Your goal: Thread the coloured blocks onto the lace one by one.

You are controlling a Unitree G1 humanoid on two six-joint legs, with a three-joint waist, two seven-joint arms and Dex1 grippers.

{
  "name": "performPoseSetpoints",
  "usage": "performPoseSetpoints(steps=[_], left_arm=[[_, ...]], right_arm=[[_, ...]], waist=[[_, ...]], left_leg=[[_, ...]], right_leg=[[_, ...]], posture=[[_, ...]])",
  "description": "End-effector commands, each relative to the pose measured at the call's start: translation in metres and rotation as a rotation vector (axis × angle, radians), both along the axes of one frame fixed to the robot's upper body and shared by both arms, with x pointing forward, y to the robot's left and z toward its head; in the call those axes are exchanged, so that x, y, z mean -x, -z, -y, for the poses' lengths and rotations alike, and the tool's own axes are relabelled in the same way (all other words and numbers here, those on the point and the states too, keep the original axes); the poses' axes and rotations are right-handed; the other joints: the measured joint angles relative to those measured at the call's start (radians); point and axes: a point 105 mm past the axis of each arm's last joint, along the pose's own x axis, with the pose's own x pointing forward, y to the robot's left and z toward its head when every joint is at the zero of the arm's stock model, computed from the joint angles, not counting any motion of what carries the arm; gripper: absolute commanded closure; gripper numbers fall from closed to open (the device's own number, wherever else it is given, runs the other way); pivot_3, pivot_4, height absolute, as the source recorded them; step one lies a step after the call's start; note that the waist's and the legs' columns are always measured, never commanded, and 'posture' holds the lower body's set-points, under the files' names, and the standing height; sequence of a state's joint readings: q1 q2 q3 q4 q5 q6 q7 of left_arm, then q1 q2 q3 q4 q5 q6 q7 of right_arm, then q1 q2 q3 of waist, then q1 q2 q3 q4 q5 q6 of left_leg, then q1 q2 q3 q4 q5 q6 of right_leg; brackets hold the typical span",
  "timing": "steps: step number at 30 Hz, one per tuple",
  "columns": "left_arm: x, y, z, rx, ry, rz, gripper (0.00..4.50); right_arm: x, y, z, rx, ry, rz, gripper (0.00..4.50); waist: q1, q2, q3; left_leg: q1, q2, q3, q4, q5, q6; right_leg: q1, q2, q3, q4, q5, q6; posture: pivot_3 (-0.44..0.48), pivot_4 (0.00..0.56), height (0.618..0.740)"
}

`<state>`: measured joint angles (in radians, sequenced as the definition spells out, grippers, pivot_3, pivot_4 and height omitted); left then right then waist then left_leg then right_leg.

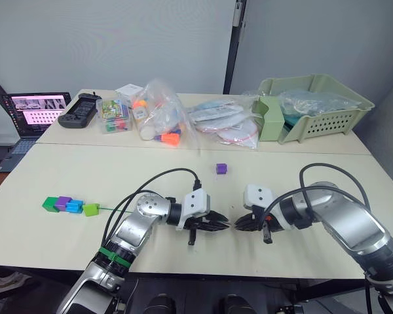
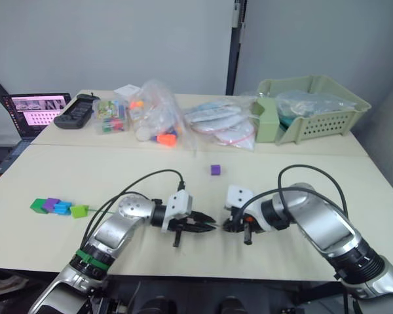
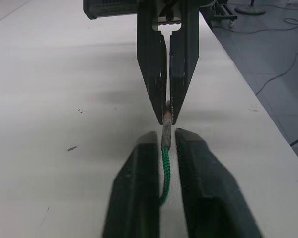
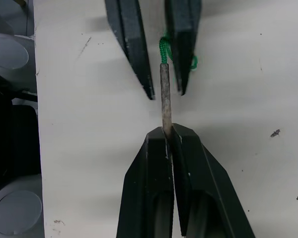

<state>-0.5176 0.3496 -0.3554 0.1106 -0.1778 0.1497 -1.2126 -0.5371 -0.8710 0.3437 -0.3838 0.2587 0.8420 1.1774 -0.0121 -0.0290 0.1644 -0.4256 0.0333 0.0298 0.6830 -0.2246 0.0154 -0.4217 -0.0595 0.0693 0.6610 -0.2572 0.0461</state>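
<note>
The lace's pale stiff tip [image 4: 164, 94] is pinched in my shut right gripper [image 4: 167, 131], low over the table near its front edge. My left gripper [image 3: 165, 135] faces it tip to tip and is closing, nearly shut, the green lace [image 3: 164, 166] lying loose between its fingers. In the head views the two grippers, left [image 1: 223, 224] and right [image 1: 238, 226], almost touch. Four blocks sit in a row on the lace at far left: dark green [image 1: 50, 204], purple [image 1: 63, 202], blue [image 1: 74, 207], lime green [image 1: 91, 209]. A loose purple block [image 1: 221, 169] lies behind the grippers.
Along the back of the table are a laptop [image 1: 33, 111], a black controller [image 1: 78, 110], clear bags of toys [image 1: 156, 119], flat plastic packets [image 1: 224, 121] and a pale green basket [image 1: 314, 104]. Black cables [image 1: 167, 174] arch over both arms.
</note>
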Motion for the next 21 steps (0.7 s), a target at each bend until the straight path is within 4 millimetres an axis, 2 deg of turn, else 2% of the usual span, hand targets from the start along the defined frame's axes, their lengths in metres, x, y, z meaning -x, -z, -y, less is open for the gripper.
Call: performPoseSetpoints(steps=[1, 9, 12, 15, 21], left_arm=[[0.001, -0.013, 0.006, 0.036, 0.030, 0.039, 4.45], [0.001, -0.014, 0.006, 0.038, 0.030, 0.038, 4.45], [-0.001, -0.014, 0.004, 0.037, 0.024, 0.043, 4.50], [-0.005, -0.018, -0.004, 0.041, -0.002, 0.056, 4.50], [-0.012, -0.023, -0.024, 0.054, -0.069, 0.053, 4.50]], right_arm=[[0.001, -0.010, -0.003, -0.012, -0.016, 0.030, 4.50], [0.000, -0.013, -0.003, -0.024, -0.013, 0.044, 4.50], [0.000, -0.018, -0.003, -0.043, -0.013, 0.047, 3.49], [-0.005, -0.037, 0.008, -0.154, 0.088, 0.063, 2.35], [-0.016, -0.054, 0.024, -0.331, 0.285, 0.145, 0.36]], waist=[[0.000, 0.000, 0.000], [0.000, 0.000, 0.000], [0.001, 0.000, 0.000], [0.000, 0.000, 0.000], [0.001, 0.000, 0.000]], left_leg=[[0.000, 0.000, 0.000, 0.000, 0.000, 0.000], [0.000, 0.000, 0.000, 0.000, 0.000, 0.000], [0.000, 0.000, 0.000, 0.000, 0.000, 0.000], [0.000, 0.000, 0.000, 0.000, 0.000, 0.000], [0.000, 0.000, -0.001, 0.000, 0.000, 0.000]], right_leg=[[0.000, 0.000, 0.000, 0.000, 0.000, 0.000], [0.000, 0.000, 0.000, 0.000, 0.000, 0.000], [0.000, 0.000, 0.000, 0.000, 0.000, 0.000], [0.000, 0.000, 0.000, 0.000, 0.000, 0.000], [0.001, 0.000, 0.000, -0.001, 0.000, 0.000]], posture=[[0.000, 0.150, 0.733], [0.000, 0.150, 0.733], [0.000, 0.150, 0.733], [0.000, 0.150, 0.733], [0.000, 0.150, 0.733]])
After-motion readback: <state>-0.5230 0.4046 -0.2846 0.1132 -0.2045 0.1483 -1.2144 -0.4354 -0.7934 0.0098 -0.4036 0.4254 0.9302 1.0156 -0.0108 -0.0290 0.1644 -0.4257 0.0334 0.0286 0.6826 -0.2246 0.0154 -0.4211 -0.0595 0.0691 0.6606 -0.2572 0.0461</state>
